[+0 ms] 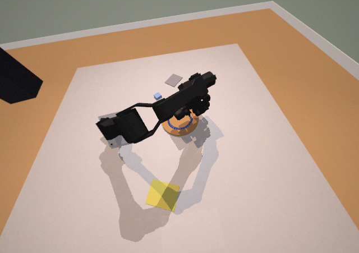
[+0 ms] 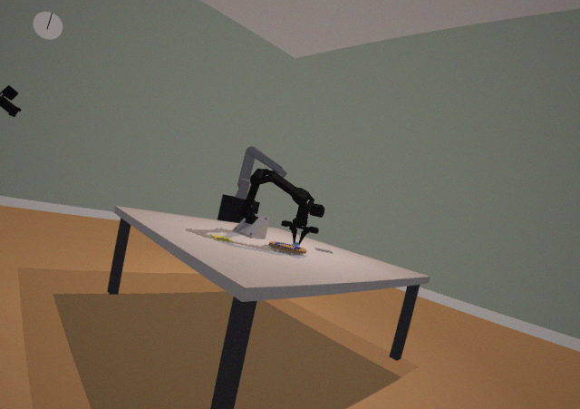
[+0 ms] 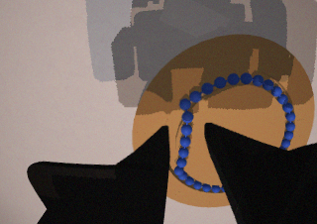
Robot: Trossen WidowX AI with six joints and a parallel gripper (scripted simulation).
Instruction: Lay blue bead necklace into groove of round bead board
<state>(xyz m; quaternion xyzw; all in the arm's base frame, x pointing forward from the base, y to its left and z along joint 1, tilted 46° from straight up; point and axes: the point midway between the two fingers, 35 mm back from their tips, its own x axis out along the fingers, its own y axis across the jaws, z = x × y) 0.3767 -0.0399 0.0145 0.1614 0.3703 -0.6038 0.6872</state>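
Necklace: blue beads (image 1: pixel 179 128) (image 2: pixel 282 244) (image 3: pixel 186 130) in a loop on top of the round bead board (image 1: pixel 181 132) (image 2: pixel 302 250) (image 3: pixel 149 135); the stretch between the fingertips runs nearly straight, inside a dark curve of groove, so the laying looks mostly done but unfinished.
Handling: probably light and limp, with smooth beads that may roll or slip; a push on one side could tug the rest out of line.
Hold: likely best on one or two beads of the straight stretch, pinched lightly and eased outward over the board.
Jaws: the gripper (image 1: pixel 189 111) (image 2: pixel 297 243) (image 3: pixel 186 131) stands over the board, part-open and gripping nothing; the string passes between the tips with space on either side.
Around the board: pale blue cube (image 1: pixel 157 95) and grey tile (image 1: pixel 174 79) (image 2: pixel 323 250) apart from it; yellow square (image 1: pixel 155 189) (image 2: pixel 220 238) farther off.
Writing: no brand, label or lettering legible on the board or around it.
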